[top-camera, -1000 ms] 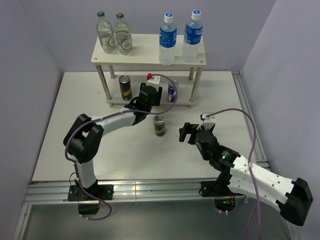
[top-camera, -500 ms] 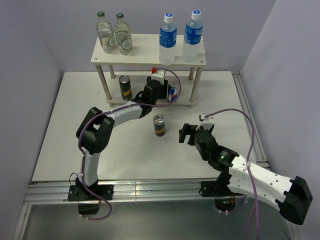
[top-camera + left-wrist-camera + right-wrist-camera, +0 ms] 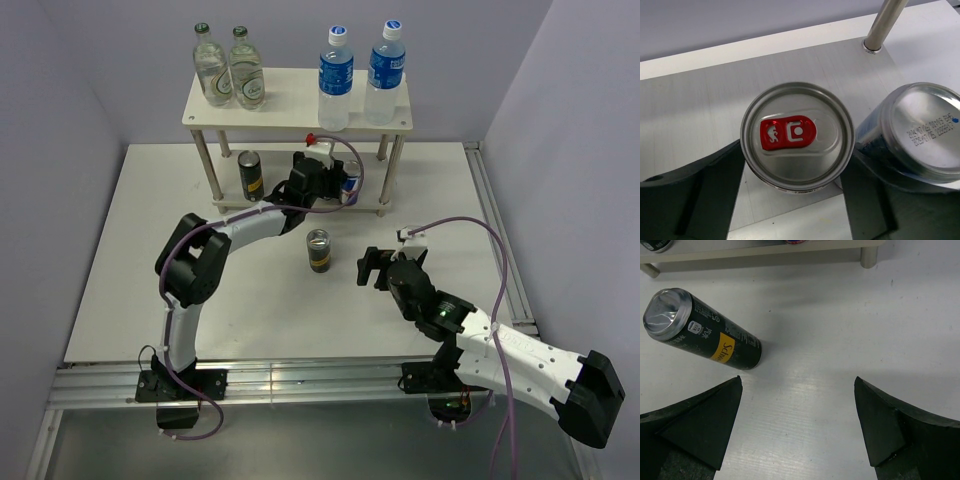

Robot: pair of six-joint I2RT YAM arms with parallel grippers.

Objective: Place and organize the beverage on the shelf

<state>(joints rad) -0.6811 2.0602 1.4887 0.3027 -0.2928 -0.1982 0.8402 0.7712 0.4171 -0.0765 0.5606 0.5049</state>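
Observation:
The cream-white shelf (image 3: pixel 290 100) stands at the back of the table with two water bottles (image 3: pixel 335 78) on its top board. My left gripper (image 3: pixel 333 183) reaches in over the lower board (image 3: pixel 700 110). It is open around an upright blue-silver can with a red tab (image 3: pixel 797 135), and slim gaps show at both fingers (image 3: pixel 695 195). A second blue-silver can (image 3: pixel 922 132) stands just right of it, base up. One dark can (image 3: pixel 249 175) is at the lower board's left. Another dark can (image 3: pixel 319 250) (image 3: pixel 705 335) stands on the table. My right gripper (image 3: pixel 375 268) (image 3: pixel 797 425) is open and empty right of it.
Two clear glass bottles with green caps (image 3: pixel 228 70) stand on the left of the top board. A shelf leg (image 3: pixel 882 25) rises just behind the two blue cans. Purple walls close in the back and sides. A metal rail (image 3: pixel 490 220) runs along the table's right edge.
My left arm moved forward under the top board with the red-tab can, beside the other blue can, and its jaws have parted off it. The right arm has not moved.

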